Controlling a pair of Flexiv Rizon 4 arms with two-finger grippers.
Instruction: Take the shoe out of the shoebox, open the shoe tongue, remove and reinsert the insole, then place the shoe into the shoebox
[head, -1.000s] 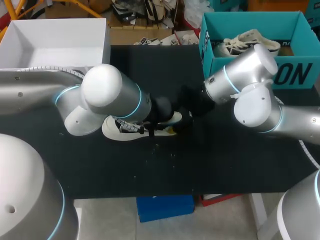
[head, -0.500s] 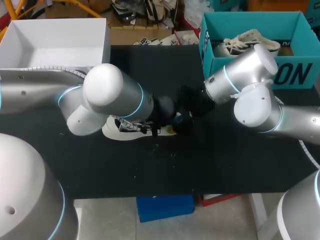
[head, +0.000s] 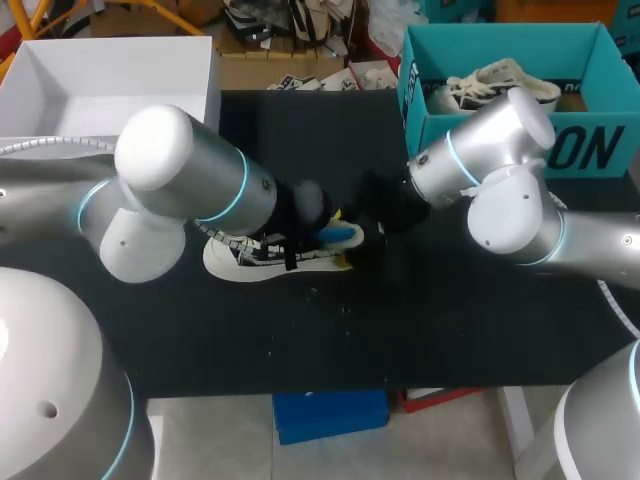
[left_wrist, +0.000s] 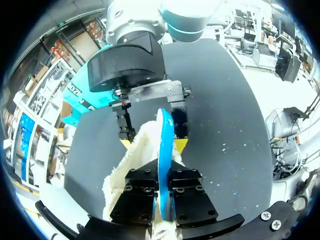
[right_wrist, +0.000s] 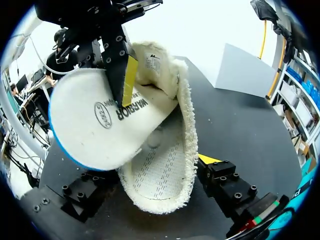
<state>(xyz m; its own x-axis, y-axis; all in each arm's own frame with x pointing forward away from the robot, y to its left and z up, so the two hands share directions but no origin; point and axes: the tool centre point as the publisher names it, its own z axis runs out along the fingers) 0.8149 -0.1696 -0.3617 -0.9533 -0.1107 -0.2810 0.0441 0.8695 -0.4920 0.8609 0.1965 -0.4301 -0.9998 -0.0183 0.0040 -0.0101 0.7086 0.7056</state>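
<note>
- What does the surface hold?
- A black table top (head: 450, 330). A white open cardboard box (head: 110, 70) stands at the upper left. A teal cardboard shoebox (head: 440, 130) stands at the upper right, with a pale laced sneaker (head: 500, 82) inside.
- And the task's shoe?
- The cream fuzzy-edged canvas shoe (head: 250, 262) lies on the table in mid-frame, outside both boxes.
- The arms?
- The left arm enters from the left edge, elbow raised over the shoe. The left gripper (left_wrist: 165, 175) is pinched narrow on the white blue-edged foam insole (left_wrist: 165, 135), which stands on edge above the shoe's opening. The right arm comes in from the right. The right gripper (right_wrist: 155, 180) straddles the heel end, one finger against each side.
</note>
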